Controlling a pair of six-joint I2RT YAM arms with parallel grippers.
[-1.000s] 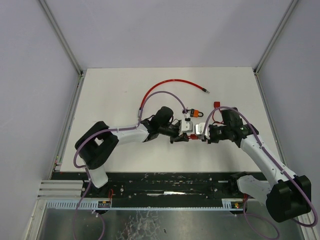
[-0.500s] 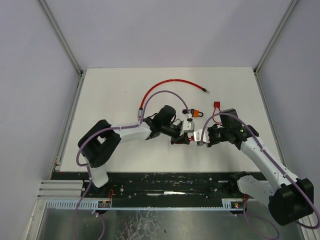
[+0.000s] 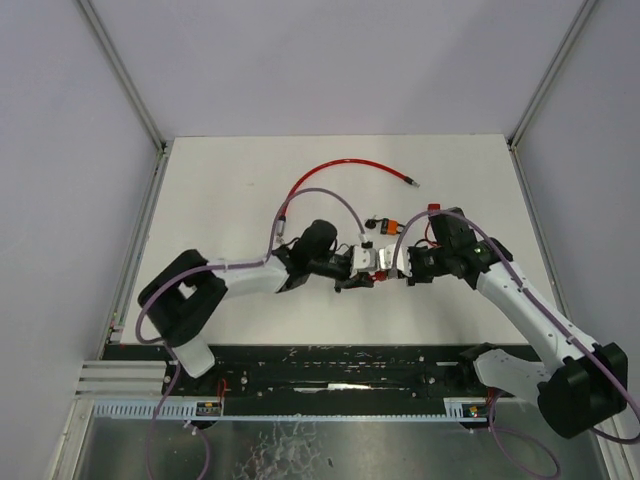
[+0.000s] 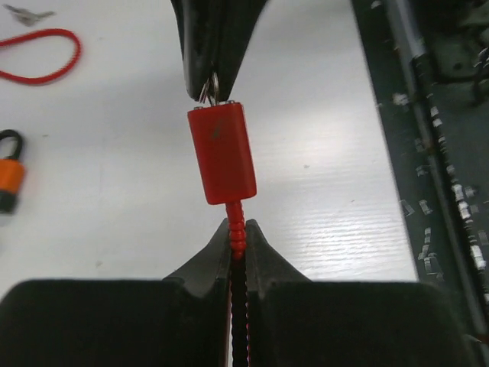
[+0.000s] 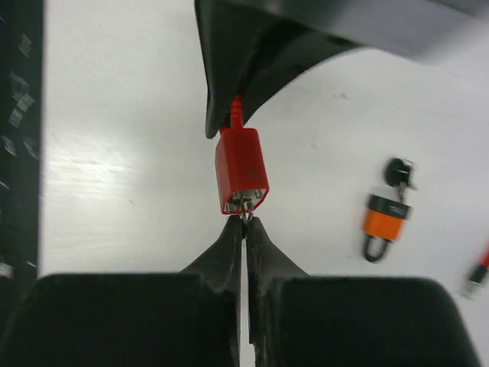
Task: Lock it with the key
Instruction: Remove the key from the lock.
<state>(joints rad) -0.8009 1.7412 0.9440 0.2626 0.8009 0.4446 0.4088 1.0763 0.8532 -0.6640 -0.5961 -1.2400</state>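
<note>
I am holding my left gripper (image 4: 238, 234) fully closed on the ribbed red cord (image 4: 237, 223), at the bottom centre of the left wrist view. The two fingers are pinching the cord right where it comes out of the red lock body (image 4: 221, 153). The lock body is standing clear of the table (image 3: 220, 200), lifted and running straight up the middle of that frame.

My right gripper (image 5: 244, 223) is meeting it from the opposite end, rising from the bottom centre of the right wrist view. Its fingers are pressed together with no gap showing, and they are nipping the key (image 5: 245, 205), a small metal piece sticking out of the lock body's open end face. Very little of the key is showing, so I cannot tell how deep it is sitting.

In the top view the two grippers are facing each other tip to tip at the centre of the frame, with the lock body bridging them.

An orange padlock (image 5: 385, 222) is lying flat on the table at the right of the right wrist view, apart from both grippers, with a dark key head (image 5: 399, 172) just beside its body. A long red cable (image 3: 340, 163) is curving across the table in the upper middle of the top view, well apart from my fingers.
</note>
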